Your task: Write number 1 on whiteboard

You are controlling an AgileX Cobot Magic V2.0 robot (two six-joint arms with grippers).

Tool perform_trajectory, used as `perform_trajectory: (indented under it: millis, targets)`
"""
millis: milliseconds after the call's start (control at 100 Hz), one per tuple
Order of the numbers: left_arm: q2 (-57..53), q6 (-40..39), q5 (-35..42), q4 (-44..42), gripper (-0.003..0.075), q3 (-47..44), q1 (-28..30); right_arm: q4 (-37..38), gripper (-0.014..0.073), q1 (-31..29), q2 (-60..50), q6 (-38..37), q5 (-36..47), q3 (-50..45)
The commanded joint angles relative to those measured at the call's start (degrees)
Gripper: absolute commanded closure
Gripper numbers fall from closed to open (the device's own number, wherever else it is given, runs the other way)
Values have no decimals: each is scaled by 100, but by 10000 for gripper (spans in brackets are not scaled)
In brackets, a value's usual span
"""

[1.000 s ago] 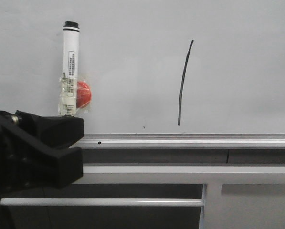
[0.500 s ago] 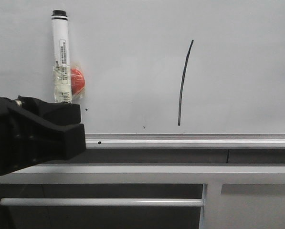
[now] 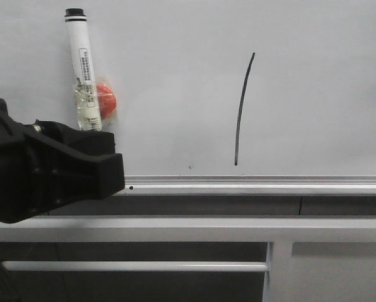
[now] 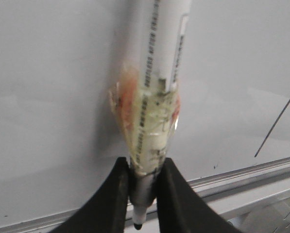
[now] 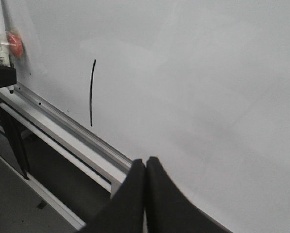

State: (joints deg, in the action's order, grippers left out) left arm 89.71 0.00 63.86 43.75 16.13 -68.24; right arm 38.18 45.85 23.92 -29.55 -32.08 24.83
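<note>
Thin curved black number 1 [image 3: 241,110] on whiteboard [image 3: 313,75], L pincer [image 4: 142,194] gripping marker [image 3: 84,72], R pincer [image 5: 145,187] clenched

Left gripper [image 4: 142,194] clamped on marker [image 4: 157,97], low left; right gripper [image 5: 145,187] fingers pressed together, empty.

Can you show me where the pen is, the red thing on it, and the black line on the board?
pen [image 3: 82,60], front view, middle of its white barrel.
red thing [image 3: 106,100], front view, its round red side beside the pen.
black line [image 3: 242,107], front view, middle of the stroke.
</note>
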Motion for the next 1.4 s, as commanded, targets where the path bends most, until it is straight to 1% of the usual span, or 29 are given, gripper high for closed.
perform_trajectory:
  millis: [0, 140, 210, 280, 400, 450, 500, 680, 860, 1090, 1280, 1390]
  targets:
    - [-125, -75, 1234, 130, 740, 147, 74, 238, 657, 11, 25, 13, 352, 141]
    - [-125, -75, 1222, 117, 736, 123, 74, 238, 657, 11, 25, 13, 352, 141]
    - [-125, -75, 1276, 117, 702, 62, 74, 238, 657, 11, 25, 13, 352, 141]
    - [-125, -65, 1365, 117, 639, -12, 74, 238, 657, 11, 25, 13, 352, 141]
    - [-125, -65, 1502, 117, 506, -128, 74, 238, 657, 11, 25, 13, 352, 141]
    - [-125, -65, 1544, 117, 464, -168, 74, 238, 657, 11, 25, 13, 352, 141]
    - [-125, -65, 1544, 117, 440, -182, 74, 238, 657, 11, 25, 13, 352, 141]
    - [-125, -65, 1544, -6, 435, -186, 74, 238, 657, 11, 25, 13, 352, 141]
    - [-125, -65, 1544, -492, 435, -186, 74, 238, 657, 11, 25, 13, 258, 141]
    - [-136, -65, 1544, -455, 435, -390, 74, 238, 657, 11, 25, 13, 55, 141]
    - [-149, -75, 1544, -483, 431, -524, 74, 238, 657, 11, 25, 13, 50, 141]
    - [-214, -75, 1544, -483, 394, -637, 74, 238, 657, 11, 25, 13, 50, 141]
